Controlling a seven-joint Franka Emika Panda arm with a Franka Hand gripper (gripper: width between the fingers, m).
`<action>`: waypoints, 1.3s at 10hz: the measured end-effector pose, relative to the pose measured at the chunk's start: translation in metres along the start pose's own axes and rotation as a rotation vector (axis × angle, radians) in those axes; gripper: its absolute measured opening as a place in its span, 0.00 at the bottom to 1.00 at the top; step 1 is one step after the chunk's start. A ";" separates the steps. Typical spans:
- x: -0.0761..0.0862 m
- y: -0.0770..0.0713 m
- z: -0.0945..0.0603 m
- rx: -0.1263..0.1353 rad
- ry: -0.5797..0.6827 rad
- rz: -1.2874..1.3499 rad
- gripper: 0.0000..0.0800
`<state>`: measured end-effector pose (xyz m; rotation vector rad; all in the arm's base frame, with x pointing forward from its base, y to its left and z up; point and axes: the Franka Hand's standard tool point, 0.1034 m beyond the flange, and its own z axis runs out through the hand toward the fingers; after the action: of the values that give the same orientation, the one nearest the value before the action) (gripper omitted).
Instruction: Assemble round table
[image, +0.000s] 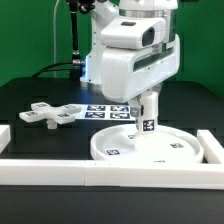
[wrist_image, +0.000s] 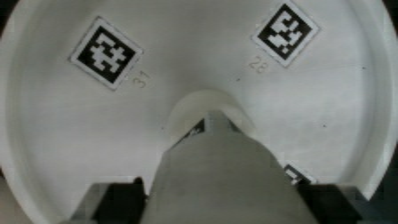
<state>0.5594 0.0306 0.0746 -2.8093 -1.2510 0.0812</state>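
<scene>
The gripper (image: 148, 98) is clamped on the leg (image: 148, 122), holding it upright on the middle of the disc (image: 182, 150), apparently to fix it there. The foot (image: 50, 115) lies apart from the disc, toward the exterior view's left, probably for later.

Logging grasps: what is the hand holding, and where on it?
The hand grips the leg by its upper end, upright over the disc.
</scene>
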 end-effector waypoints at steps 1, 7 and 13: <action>0.000 0.000 0.000 0.000 0.000 0.052 0.52; 0.003 -0.004 0.001 0.031 0.016 0.568 0.52; 0.001 -0.001 0.001 0.092 0.029 1.181 0.52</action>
<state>0.5588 0.0322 0.0737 -2.9776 0.5219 0.1376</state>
